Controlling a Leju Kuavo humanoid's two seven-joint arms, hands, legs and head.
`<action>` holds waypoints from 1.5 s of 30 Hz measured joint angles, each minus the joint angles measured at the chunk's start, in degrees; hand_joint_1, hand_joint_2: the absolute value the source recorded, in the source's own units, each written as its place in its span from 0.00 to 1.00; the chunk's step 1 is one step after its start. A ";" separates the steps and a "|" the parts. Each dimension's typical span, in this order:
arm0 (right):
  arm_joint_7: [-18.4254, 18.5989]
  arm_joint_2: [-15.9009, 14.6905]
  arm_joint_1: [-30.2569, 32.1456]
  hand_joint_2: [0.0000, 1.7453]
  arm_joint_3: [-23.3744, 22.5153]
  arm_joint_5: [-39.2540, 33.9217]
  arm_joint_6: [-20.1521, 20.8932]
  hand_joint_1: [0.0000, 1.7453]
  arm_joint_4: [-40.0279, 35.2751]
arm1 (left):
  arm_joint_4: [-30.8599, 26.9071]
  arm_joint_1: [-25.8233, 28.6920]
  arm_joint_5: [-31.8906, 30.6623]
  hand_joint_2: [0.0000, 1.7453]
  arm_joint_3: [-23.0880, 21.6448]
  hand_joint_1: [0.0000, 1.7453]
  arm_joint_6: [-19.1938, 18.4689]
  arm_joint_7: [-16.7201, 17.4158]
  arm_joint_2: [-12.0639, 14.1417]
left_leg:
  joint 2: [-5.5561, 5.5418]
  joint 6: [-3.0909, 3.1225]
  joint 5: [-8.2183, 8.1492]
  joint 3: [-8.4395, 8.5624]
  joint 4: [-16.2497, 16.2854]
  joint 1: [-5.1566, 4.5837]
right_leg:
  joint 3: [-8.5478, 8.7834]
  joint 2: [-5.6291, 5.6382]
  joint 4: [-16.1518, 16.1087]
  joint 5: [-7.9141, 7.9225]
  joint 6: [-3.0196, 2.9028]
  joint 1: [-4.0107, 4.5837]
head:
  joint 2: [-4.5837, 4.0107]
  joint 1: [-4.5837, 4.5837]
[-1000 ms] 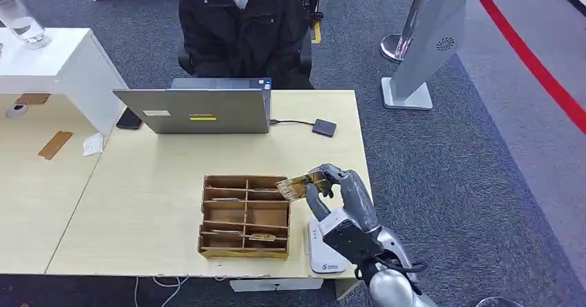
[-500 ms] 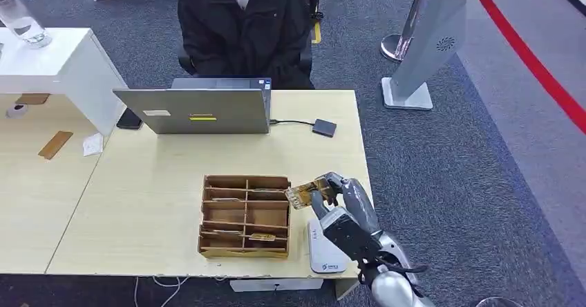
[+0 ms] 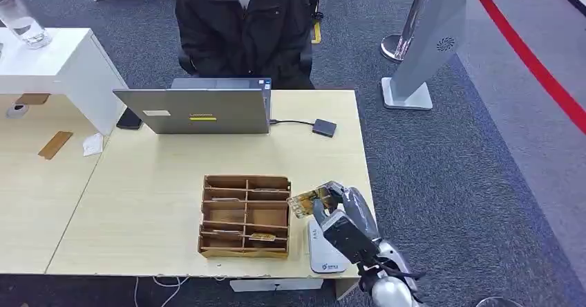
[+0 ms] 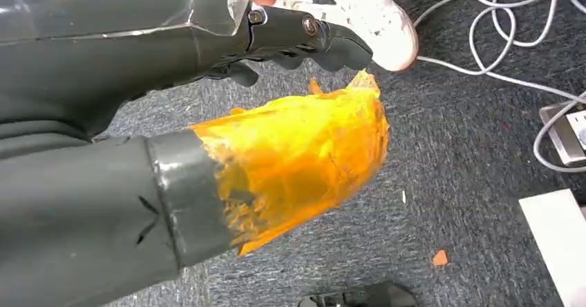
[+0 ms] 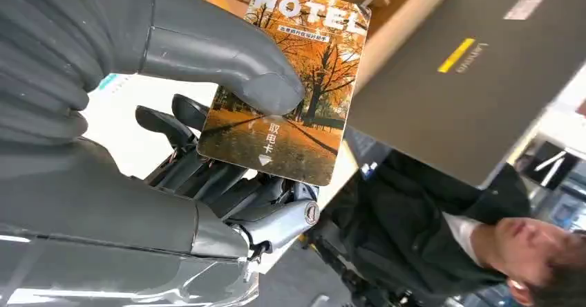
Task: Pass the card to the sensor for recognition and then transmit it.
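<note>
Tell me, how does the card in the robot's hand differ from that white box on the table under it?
The card is thin and printed with orange autumn trees and the word HOTEL; the white sensor box is thicker and plain, with small markings. The card is gripped in the air by the right hand; the box lies flat near the table's front edge. Both are rectangular, beside the wooden organizer.

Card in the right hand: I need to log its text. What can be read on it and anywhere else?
"HOTEL": top of the card that the right hand holds.
"取电卡": lower on the card, above an arrow.
Small line under "HOTEL": too small to read.
Yellow label on the laptop: blurred.
Blue print on the sensor: too small.
</note>
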 joint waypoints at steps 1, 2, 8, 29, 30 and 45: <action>0.00 0.00 0.28 1.00 -0.02 0.00 0.00 1.00 0.04 | 0.00 0.01 0.02 0.00 0.04 0.00 0.02 0.00 0.02 | 0.00 0.00 0.00 0.00 0.00 0.00 | 0.00 0.00 0.00 0.00 0.00 0.00 | 0.00 0.02; 0.00 0.00 0.55 1.00 -0.05 -0.02 -0.02 1.00 0.04 | 0.00 0.02 0.02 0.00 0.09 0.00 0.02 0.00 0.00 | 0.00 0.00 0.00 0.00 0.00 0.00 | 0.00 0.00 0.00 0.00 0.00 0.00 | 0.00 0.00; -0.02 0.00 1.77 1.00 -0.42 -0.02 -0.09 1.00 0.04 | 0.00 0.02 0.04 0.00 0.13 0.00 0.04 -0.15 0.02 | 0.00 0.00 0.00 0.00 0.00 0.00 | 0.00 0.00 0.00 0.00 0.00 0.00 | 0.00 0.00; 0.33 0.00 3.02 1.00 -2.08 0.11 -0.09 1.00 1.59 | 0.00 0.01 -0.07 0.00 0.17 0.00 0.09 -0.15 0.00 | 0.00 0.00 0.00 0.00 0.00 0.00 | 0.00 0.00 0.00 0.00 0.00 0.00 | 0.00 0.00; 0.33 0.00 3.02 1.00 -2.12 0.11 -0.09 1.00 1.73 | 0.00 0.02 -0.07 0.00 0.17 0.00 0.09 -0.17 0.00 | 0.00 0.00 0.00 0.00 0.00 0.00 | 0.00 0.00 0.00 0.00 0.00 0.00 | 0.00 0.00; 0.48 0.00 3.19 1.00 -2.62 0.20 -0.09 1.00 3.39 | 0.02 0.01 -0.07 0.00 0.63 0.00 0.13 -0.15 0.00 | 0.00 0.00 0.00 0.00 0.00 0.00 | 0.00 0.00 0.00 0.00 0.00 0.00 | 0.00 0.00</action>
